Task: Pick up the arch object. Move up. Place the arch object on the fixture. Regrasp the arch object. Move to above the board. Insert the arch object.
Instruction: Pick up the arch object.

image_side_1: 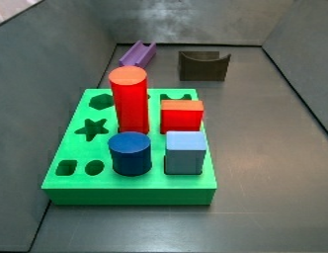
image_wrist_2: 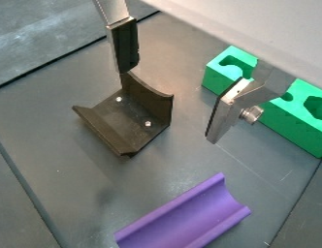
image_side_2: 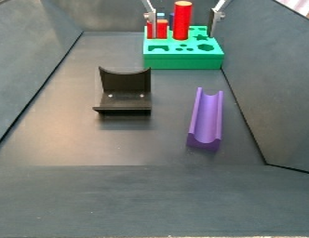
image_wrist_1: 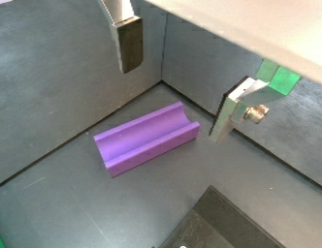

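Note:
The arch object (image_wrist_1: 144,139) is a long purple prism lying on the grey floor with its groove facing up; it also shows in a wrist view (image_wrist_2: 183,218) and in both side views (image_side_1: 136,52) (image_side_2: 208,116). The fixture (image_wrist_2: 125,121), a dark notched block, stands apart beside it (image_side_2: 124,91) (image_side_1: 203,65). The green board (image_side_1: 74,148) holds coloured pegs (image_side_2: 184,56). My gripper (image_wrist_1: 179,82) is open and empty, high above the floor with the arch object below it. It also shows in a wrist view (image_wrist_2: 177,82), and its fingertips (image_side_2: 151,14) reach into a side view's top edge.
On the board stand a red cylinder (image_side_1: 128,97), a red cube (image_side_1: 182,114), a light blue cube (image_side_1: 186,153) and a dark blue cylinder (image_side_1: 129,153). Star and hexagon holes are open. Grey walls (image_side_2: 46,56) slope up around the floor.

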Controlling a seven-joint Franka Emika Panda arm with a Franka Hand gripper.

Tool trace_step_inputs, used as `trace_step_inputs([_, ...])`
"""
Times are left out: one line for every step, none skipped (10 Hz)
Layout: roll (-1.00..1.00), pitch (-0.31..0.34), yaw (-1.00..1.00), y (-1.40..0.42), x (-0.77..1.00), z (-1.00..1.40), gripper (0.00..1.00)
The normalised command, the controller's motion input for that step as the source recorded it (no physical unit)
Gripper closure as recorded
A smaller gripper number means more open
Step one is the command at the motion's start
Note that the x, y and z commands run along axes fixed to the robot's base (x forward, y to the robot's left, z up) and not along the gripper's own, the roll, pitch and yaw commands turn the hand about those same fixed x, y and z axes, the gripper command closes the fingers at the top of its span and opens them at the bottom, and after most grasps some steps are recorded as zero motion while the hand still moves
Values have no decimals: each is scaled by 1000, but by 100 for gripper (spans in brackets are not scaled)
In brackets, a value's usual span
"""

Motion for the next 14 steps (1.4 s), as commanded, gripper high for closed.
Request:
trace_step_inputs([0, -23, -320, 223, -289, 0, 0])
trace_step_inputs([17, -19, -637, 337, -269, -580, 0])
trace_step_inputs([0, 0, -737, 277, -194, -757, 0])
trace_step_inputs([0, -61, -706, 289, -289, -734, 0])
trace_step_inputs([0, -70, -694, 297, -271, -723, 0])
trace_step_inputs([0, -96, -697, 266, -337, -631, 0])
trace_step_inputs([0, -129, -663, 237, -334, -594, 0])
trace_step_inputs([-9, -130, -603, 289, -306, -591, 0])
trace_step_inputs([-43, -119, -577, 311, -186, -629, 0])
trace_step_inputs([-101, -179, -463, 177, -26, -674, 0])
trace_step_inputs([-204, -199, -271, 43, 0, -580, 0])
trace_step_inputs([-166, -181, -20, 0, 3, -663, 0])
trace_step_inputs([-107, -139, 0, -151, 0, -680, 0])
trace_step_inputs([-139, -124, 17, -146, -54, -703, 0])
